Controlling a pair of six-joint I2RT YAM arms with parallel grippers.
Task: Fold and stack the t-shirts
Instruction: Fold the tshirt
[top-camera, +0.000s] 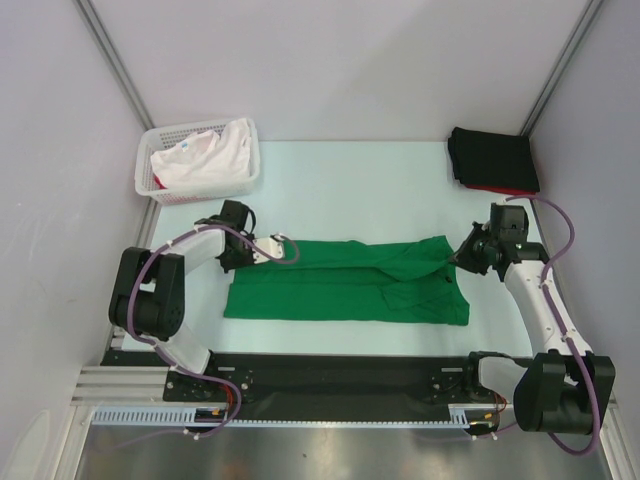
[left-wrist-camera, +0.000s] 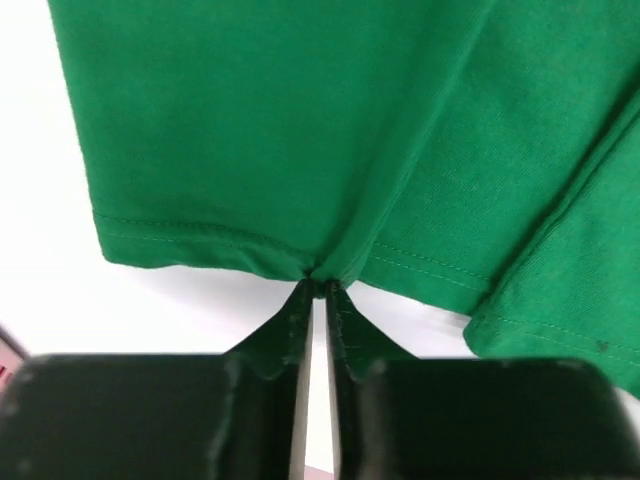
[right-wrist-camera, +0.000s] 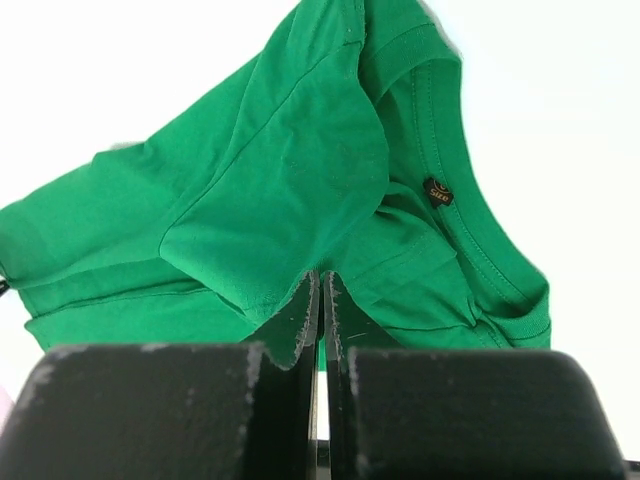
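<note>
**Two grippers, one green t-shirt**

Far left on the pale table (top-camera: 340, 180), a white mesh basket (top-camera: 148, 175) holds a crumpled white t-shirt (top-camera: 205, 160). Far right, a folded black t-shirt (top-camera: 493, 158) sits on a red t-shirt (top-camera: 505, 190). Both stand well apart from the green t-shirt (top-camera: 350, 285), which lies lengthwise between my arms, partly folded. My left gripper (left-wrist-camera: 318, 288) is pinched on its stitched hem. My right gripper (right-wrist-camera: 320, 282) is clamped on a soft fold beside the ribbed collar.

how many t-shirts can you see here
4. A bright green cotton tee spread mid-table; a folded black tee at the far right corner; a red tee shows beneath it; a white tee in the white plastic mesh basket, which may hide more.
</note>
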